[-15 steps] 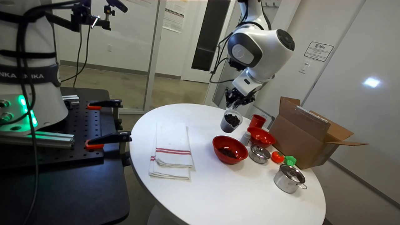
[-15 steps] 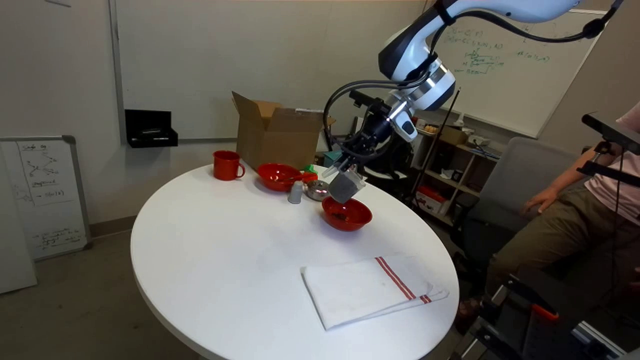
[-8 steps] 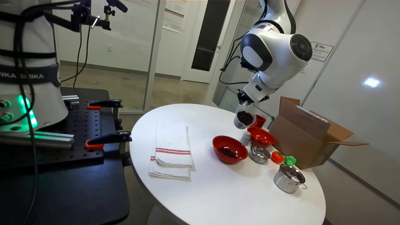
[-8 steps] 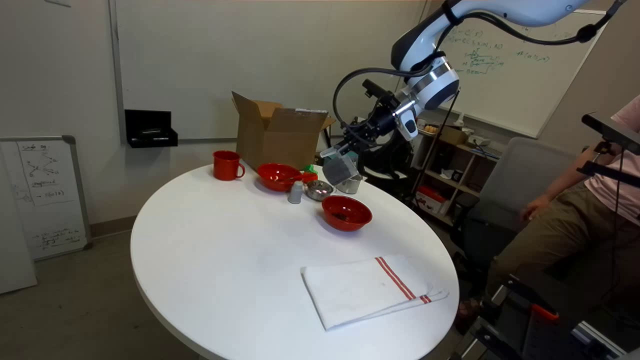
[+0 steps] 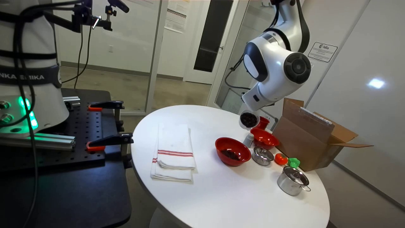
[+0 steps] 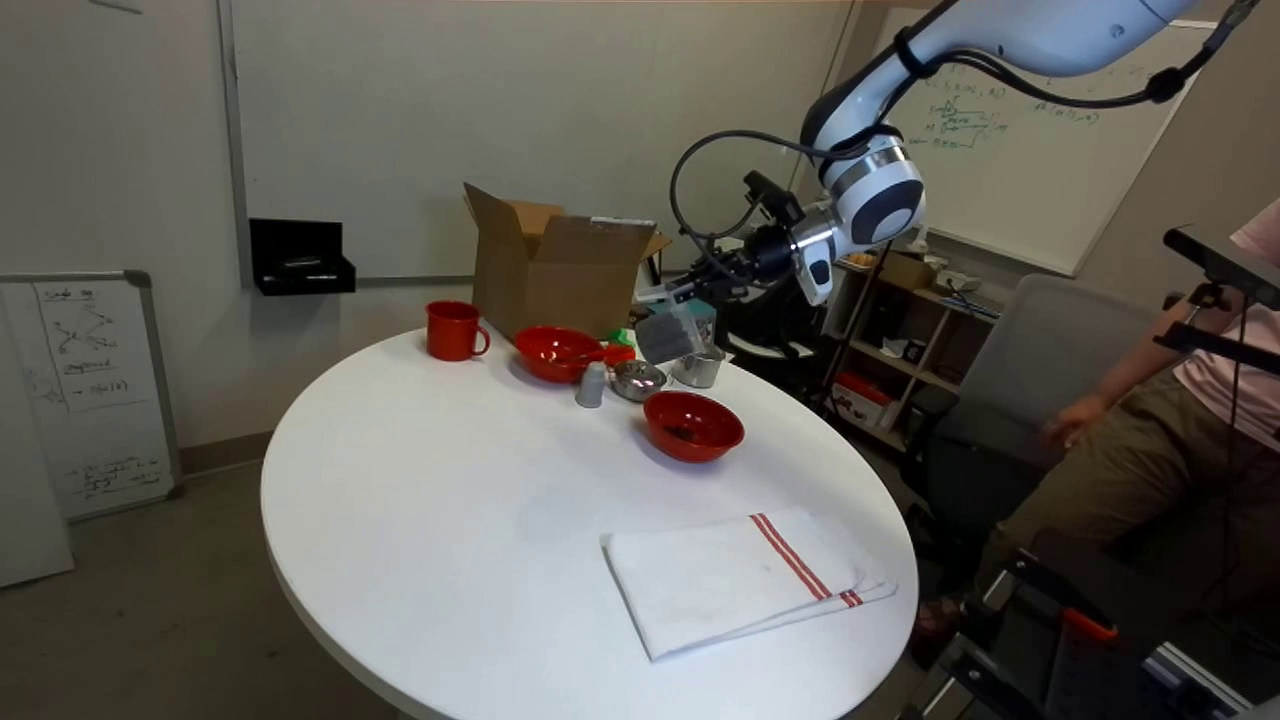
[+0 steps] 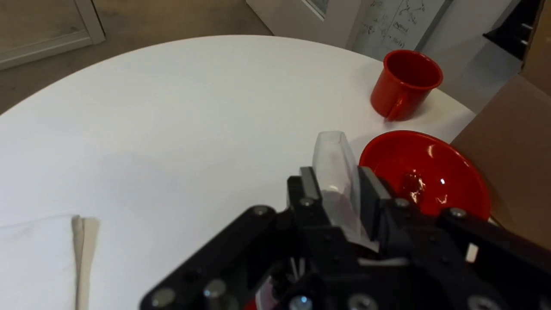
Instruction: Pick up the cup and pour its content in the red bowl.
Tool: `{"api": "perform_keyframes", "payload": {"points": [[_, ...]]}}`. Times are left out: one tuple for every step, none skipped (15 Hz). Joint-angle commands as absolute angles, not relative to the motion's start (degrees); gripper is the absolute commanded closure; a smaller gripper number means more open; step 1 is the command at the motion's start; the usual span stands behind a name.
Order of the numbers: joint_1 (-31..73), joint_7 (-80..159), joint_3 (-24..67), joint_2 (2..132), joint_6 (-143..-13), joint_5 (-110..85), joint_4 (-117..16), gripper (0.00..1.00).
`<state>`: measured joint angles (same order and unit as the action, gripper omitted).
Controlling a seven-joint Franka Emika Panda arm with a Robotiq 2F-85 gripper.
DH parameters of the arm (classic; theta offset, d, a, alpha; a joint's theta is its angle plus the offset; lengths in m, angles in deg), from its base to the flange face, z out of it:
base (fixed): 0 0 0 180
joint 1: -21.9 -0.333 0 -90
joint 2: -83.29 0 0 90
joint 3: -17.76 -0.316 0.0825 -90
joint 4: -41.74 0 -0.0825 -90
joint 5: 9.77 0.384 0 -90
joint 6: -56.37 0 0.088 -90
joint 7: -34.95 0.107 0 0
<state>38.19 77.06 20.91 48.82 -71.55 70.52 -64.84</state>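
Observation:
The cup (image 6: 668, 335) is a small, see-through greyish cup full of dark pieces. It hangs tilted in the air, its mouth facing the camera in an exterior view (image 5: 241, 124). My gripper (image 7: 338, 178) is shut on its clear handle (image 7: 332, 157); the cup's body is mostly hidden below the fingers in the wrist view. The gripper also shows in an exterior view (image 6: 680, 292). The red bowl (image 5: 234, 145) stands on the white table with some dark pieces inside; it also shows in an exterior view (image 6: 712, 418). The cup appears behind and above it, not directly over it.
A further red bowl (image 5: 264, 135), a red mug (image 6: 453, 332), a grey shaker (image 6: 591, 386), a small steel bowl (image 5: 262, 161) and a steel pot (image 5: 288, 185) stand close by. A cardboard box (image 6: 570, 285) is behind them. A folded towel (image 6: 720, 580) lies on the table.
The arm has carried the cup up and away from the red bowl, toward the mug and the further red bowl. The cup's mouth has turned more toward the camera in an exterior view.

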Motion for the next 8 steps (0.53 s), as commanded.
{"api": "perform_keyframes", "payload": {"points": [[37.8,73.5,22.0,49.0,-68.5,76.7,-66.4,0.93],[37.8,72.8,22.1,49.1,-68.0,78.0,-67.0,0.93],[37.8,72.1,22.3,49.2,-67.6,79.2,-67.7,0.93],[37.9,71.4,22.4,49.3,-67.2,80.4,-68.3,0.93],[38.1,70.4,22.6,49.5,-66.5,81.7,-69.0,0.93],[38.2,69.5,22.8,49.6,-65.9,82.9,-69.6,0.93],[38.3,68.6,23.1,49.7,-65.1,84.1,-70.1,0.93],[38.3,67.9,23.5,49.8,-64.7,85.0,-70.6,0.93]]}}
